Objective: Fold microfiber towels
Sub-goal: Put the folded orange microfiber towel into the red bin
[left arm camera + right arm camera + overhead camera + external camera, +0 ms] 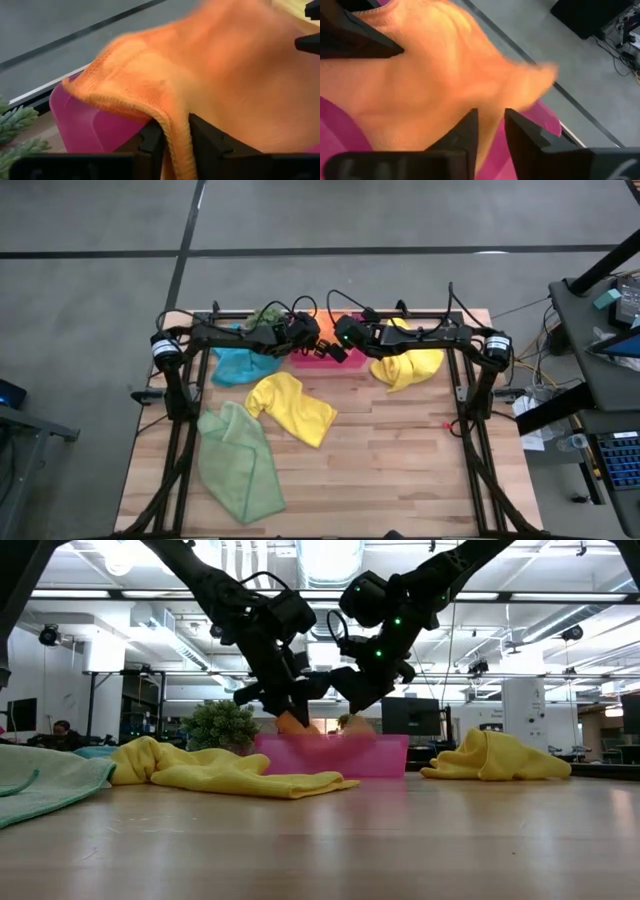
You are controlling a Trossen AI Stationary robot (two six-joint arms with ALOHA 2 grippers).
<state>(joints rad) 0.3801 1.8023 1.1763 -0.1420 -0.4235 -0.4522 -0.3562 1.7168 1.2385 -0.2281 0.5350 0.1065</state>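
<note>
Left wrist view: orange towel (220, 80), hemmed edge bunched, draped over pink tray (95, 130); both end effectors are opening, letting it go.

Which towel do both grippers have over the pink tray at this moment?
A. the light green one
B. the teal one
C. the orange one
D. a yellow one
C: both wrist views show orange towel running between each gripper's own fingers, left gripper and right gripper, above the pink tray.
</note>
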